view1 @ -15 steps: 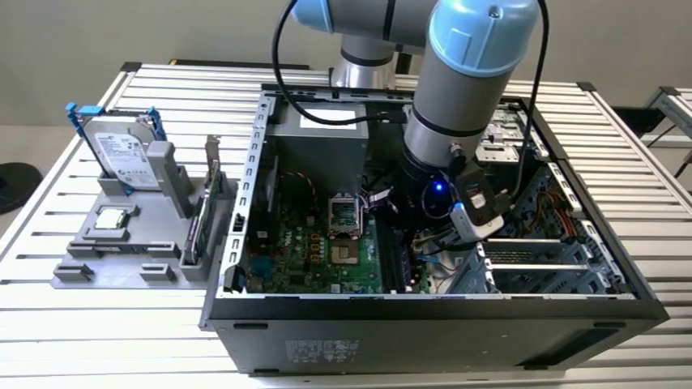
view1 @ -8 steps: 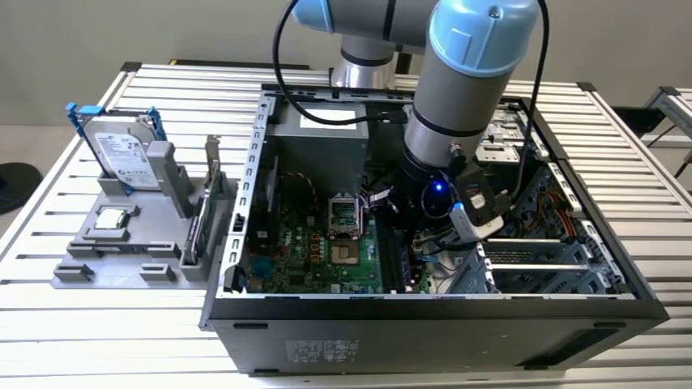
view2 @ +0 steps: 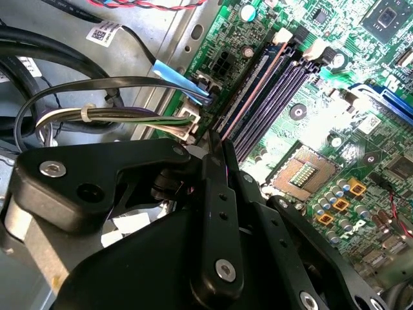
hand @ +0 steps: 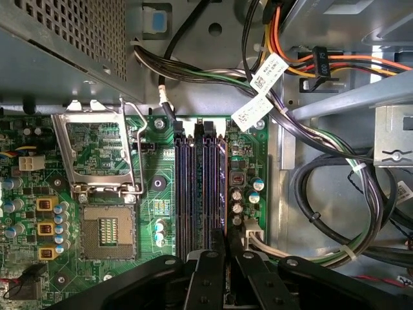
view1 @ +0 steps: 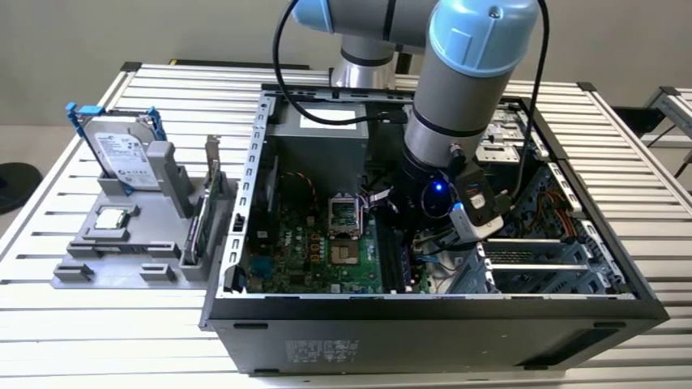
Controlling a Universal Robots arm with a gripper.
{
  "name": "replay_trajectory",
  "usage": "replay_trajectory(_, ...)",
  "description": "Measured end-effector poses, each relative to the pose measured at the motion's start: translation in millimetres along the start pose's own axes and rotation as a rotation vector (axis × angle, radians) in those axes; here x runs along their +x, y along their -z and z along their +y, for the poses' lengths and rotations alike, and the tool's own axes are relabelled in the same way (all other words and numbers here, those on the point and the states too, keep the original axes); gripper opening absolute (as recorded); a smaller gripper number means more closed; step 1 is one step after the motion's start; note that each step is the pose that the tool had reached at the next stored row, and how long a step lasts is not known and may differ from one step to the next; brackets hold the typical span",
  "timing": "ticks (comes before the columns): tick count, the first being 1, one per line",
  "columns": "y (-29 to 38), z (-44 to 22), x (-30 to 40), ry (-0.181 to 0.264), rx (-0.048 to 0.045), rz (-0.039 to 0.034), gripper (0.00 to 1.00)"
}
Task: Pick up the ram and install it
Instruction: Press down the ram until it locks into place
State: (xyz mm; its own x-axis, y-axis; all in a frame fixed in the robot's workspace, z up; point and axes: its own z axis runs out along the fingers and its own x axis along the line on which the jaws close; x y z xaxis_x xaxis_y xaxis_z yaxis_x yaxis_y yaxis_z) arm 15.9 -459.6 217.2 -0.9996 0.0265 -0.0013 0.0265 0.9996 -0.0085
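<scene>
Holding thin dark ram stick (hand: 227,194) edge-down in black pincer (hand: 226,248), clamped | long axis parallel to purple-black memory slots (hand: 193,187) | stick over outermost slot, beside green motherboard (hand: 84,194) edge

Matt black plastic end effector (view2: 216,139) over a glossy green motherboard (view2: 303,129).

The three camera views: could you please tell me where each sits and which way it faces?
Exterior view: off the arm, above, looking down into the open computer case; the arm shows.
First wrist view: on the wrist, looking along the fingers at the memory slots.
Second wrist view: on the wrist, seeing the fingers obliquely.
Both wrist views share the ram at the slots.
</scene>
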Motion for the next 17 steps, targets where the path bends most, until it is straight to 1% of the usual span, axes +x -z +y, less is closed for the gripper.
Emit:
replay_trajectory(2, 0.0, 0.0, 0.0, 0.0, -0.0003, 0.0, 0.0)
replay_trajectory(5, 0.1, -0.1, -0.4, -0.001, -0.0033, 0.0002, 0.0)
replay_trajectory(10, 0.0, 0.0, -0.9, -0.002, -0.004, 0.0001, 0.0)
replay_trajectory(12, 0.0, 0.0, -1.0, -0.003, -0.0041, -0.001, 0.0)
replay_trajectory(14, 0.0, 0.0, -1.0, -0.004, -0.0043, -0.0036, 0.0)
replay_trajectory(15, 0.0, -0.1, -0.9, -0.004, -0.0043, -0.006, 0.0)
replay_trajectory(17, 0.1, -0.1, -0.8, -0.005, -0.0045, -0.016, 0.0)
